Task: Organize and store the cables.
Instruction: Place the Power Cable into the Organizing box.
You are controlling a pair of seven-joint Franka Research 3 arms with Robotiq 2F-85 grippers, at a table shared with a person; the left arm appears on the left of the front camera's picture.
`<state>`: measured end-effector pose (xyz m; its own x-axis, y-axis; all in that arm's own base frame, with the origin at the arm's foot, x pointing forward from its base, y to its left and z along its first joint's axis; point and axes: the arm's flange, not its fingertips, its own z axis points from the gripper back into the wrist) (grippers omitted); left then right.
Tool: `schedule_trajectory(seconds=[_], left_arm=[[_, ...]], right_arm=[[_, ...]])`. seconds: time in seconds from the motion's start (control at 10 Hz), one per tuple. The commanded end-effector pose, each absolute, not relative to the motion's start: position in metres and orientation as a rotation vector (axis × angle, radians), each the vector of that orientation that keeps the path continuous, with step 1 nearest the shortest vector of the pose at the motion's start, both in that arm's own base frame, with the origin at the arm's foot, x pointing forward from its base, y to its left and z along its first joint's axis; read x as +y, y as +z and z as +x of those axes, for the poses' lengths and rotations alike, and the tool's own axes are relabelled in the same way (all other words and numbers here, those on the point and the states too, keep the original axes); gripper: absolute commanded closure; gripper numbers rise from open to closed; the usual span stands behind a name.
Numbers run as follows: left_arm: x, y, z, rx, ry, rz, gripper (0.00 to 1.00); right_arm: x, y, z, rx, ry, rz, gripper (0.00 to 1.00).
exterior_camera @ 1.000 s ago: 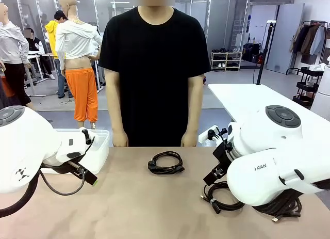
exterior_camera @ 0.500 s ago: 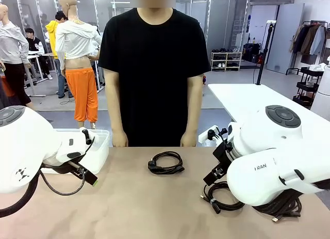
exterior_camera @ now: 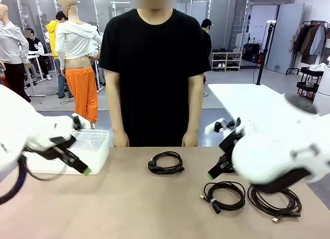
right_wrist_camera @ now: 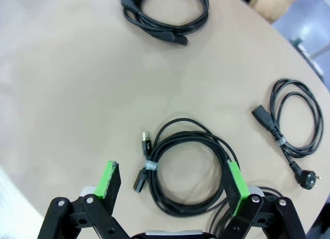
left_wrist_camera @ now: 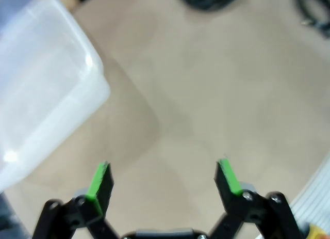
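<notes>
Four coiled black cables lie on the tan table [exterior_camera: 129,208]: one at the middle near the person [exterior_camera: 166,163], one right of centre [exterior_camera: 224,194], one at the far right [exterior_camera: 275,202] and one at the back right, mostly hidden behind my right gripper. My right gripper [exterior_camera: 213,173] hangs open just above and left of the middle-right coil. In the right wrist view that gripper [right_wrist_camera: 171,182] is open over a tied coil [right_wrist_camera: 185,166], with another coil at the top [right_wrist_camera: 167,14] and a third at the right [right_wrist_camera: 289,125]. My left gripper [exterior_camera: 84,170] is open beside the clear box [exterior_camera: 95,146]; in its wrist view the gripper [left_wrist_camera: 164,179] is empty over bare table.
The clear plastic box [left_wrist_camera: 41,94] stands at the table's left, close to my left fingers. A person in a black shirt [exterior_camera: 154,68] stands at the far edge, hands hanging by the table rim. A white table [exterior_camera: 242,97] stands behind on the right.
Both arms have moved, blurred in motion: the left arm rose toward the box, and the right arm lifted and drew back right, uncovering the far-right coil. Cables have not moved.
</notes>
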<state>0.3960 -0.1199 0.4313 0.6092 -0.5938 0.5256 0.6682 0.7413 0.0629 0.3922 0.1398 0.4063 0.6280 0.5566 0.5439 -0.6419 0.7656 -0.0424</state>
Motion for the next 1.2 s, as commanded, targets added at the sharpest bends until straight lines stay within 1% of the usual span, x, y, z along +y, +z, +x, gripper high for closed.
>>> schedule_trajectory(seconds=[0.0,0.2,0.3,0.4,0.6,0.8,1.1], left_arm=[[-0.046,0.486,0.404,-0.507,-0.817,-0.282,0.0],[0.006,0.503,0.406,-0.563,-0.85,-0.378,0.0],[0.034,0.505,0.403,-0.592,-0.837,-0.387,0.0],[0.058,0.504,0.399,-0.644,-0.835,-0.426,0.0],[0.108,0.493,0.375,-0.784,-0.855,-0.446,0.0],[0.151,0.479,0.351,-0.91,-0.778,-0.428,0.0],[0.18,0.465,0.335,-0.862,-0.717,-0.288,0.0]], right_arm=[[0.06,0.458,0.397,-0.52,0.814,0.31,0.0],[0.007,0.48,0.389,-0.551,0.882,0.358,0.0],[-0.026,0.486,0.38,-0.613,0.862,0.374,0.0],[-0.056,0.487,0.368,-0.681,0.899,0.396,0.0],[-0.116,0.481,0.329,-0.833,0.877,0.394,0.0],[-0.16,0.472,0.287,-0.902,0.787,0.379,0.0],[-0.192,0.462,0.261,-0.926,0.672,0.376,0.0]])
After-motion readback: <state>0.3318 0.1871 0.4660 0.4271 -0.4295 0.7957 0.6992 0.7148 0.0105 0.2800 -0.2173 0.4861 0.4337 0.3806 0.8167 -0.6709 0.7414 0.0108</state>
